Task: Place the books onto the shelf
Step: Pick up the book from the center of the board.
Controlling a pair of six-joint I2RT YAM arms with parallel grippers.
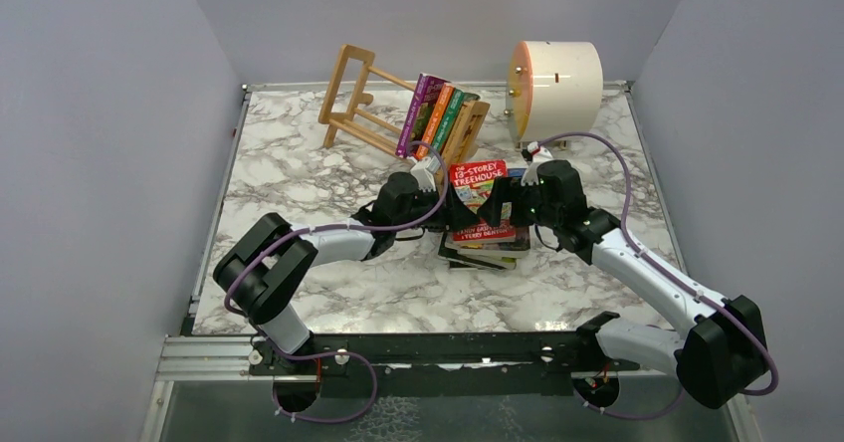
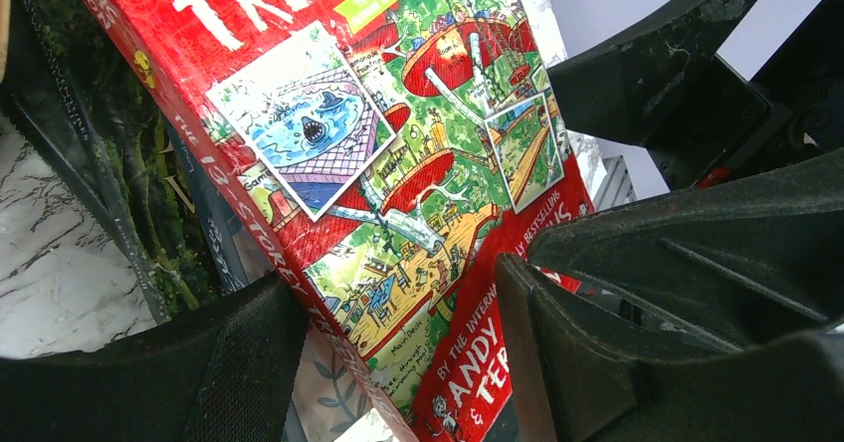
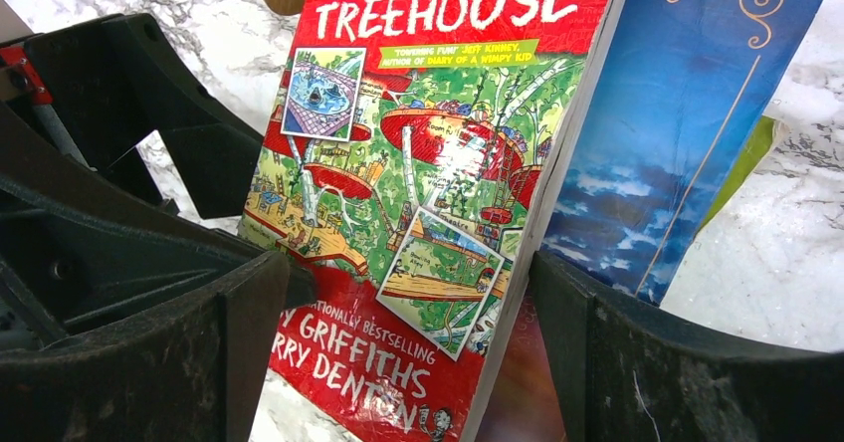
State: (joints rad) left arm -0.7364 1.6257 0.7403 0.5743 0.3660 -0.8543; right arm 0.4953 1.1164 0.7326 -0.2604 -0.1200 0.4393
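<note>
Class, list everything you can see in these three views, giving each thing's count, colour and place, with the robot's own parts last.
shelf: one, light wood, tilted, back of table.
shelved books: three, purple, orange and green spines, at the shelf's right end.
red book: one, red, atop the centre stack.
blue book: one, blue, under the red book.
other stacked books: count unclear, dark, beneath.
drum: one, cream, back right.
table: one, white marble, under everything.
left gripper: one, black, jaws astride the red book's left side; grip unclear.
right gripper: one, black, jaws astride its right side; grip unclear.
</note>
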